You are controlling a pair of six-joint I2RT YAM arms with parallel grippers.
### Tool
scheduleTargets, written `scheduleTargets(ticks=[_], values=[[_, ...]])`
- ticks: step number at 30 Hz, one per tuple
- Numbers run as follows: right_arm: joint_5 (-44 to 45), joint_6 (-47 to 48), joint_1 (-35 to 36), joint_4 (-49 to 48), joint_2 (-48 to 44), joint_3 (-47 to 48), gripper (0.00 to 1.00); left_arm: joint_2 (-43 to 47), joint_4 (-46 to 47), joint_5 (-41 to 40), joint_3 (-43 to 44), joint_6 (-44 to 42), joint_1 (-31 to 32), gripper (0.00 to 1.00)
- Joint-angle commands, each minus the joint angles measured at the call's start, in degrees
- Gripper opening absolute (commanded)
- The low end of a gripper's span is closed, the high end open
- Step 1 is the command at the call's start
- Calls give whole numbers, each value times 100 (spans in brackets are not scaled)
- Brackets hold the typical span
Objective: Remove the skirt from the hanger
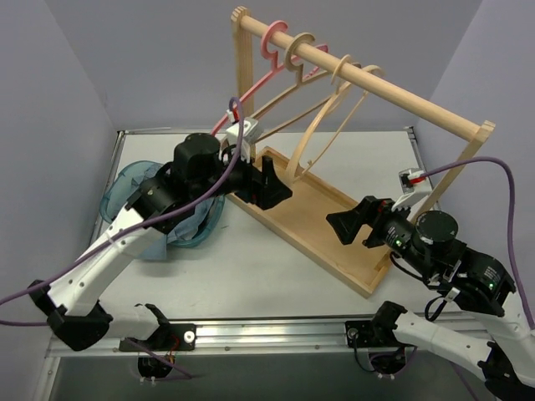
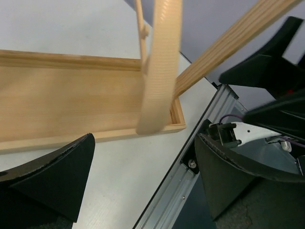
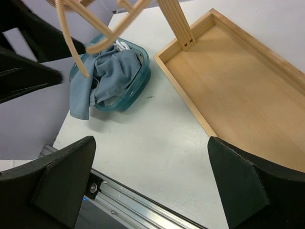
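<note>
On the white tabletop (image 1: 276, 276) the wooden rack (image 1: 393, 92) carries bare hangers (image 2: 159, 71); the blue-grey cloth skirt (image 3: 112, 71) lies crumpled in the teal plastic basket (image 3: 138, 83). We judge it light and limp, best pinched at a fold; our left hand (image 1: 278, 188) and right hand (image 1: 347, 222) gape empty.

No text, label, brand or number can be read anywhere.

A rack stands mid-tabletop (image 1: 251, 267), its tray base (image 1: 313, 209) running from back left to front right, with hangers (image 1: 322, 125) on the rail (image 1: 376, 83) above. Left of it sits a tub (image 3: 143, 71) holding the skirt (image 3: 114, 71), which spills over the rim. The left hand (image 1: 272, 185) is over the tray's left end, and the right hand (image 1: 347, 224) is over its right end.
</note>
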State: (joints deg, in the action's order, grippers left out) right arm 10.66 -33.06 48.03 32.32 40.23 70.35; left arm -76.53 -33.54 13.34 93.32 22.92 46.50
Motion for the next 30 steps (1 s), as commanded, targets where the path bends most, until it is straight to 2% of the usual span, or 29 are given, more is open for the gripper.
scheduleTargets(ticks=[1, 9, 13, 20, 27, 30], values=[[-160, -34, -13, -348, -216, -301, 100, 1077, 989, -121, -592, 134, 87, 94], [-37, -201, -13, -533, -691, -1128, 100, 2834, 1034, -675, -2211, 503, 140, 94], [-90, -306, -13, -770, -1024, -1567, 100, 3275, 999, -579, -2914, 670, 140, 94], [-55, -421, -13, -990, -1719, -2165, 100, 4163, 1480, -552, -4118, 1127, 140, 94], [-213, -605, -13, -1245, -2308, -2991, 100, 5173, 2088, -315, -5270, 1873, 140, 94], [-353, -649, -13, -1482, -2834, -3334, 100, 5717, 2272, -219, -5858, 2355, 140, 94]])
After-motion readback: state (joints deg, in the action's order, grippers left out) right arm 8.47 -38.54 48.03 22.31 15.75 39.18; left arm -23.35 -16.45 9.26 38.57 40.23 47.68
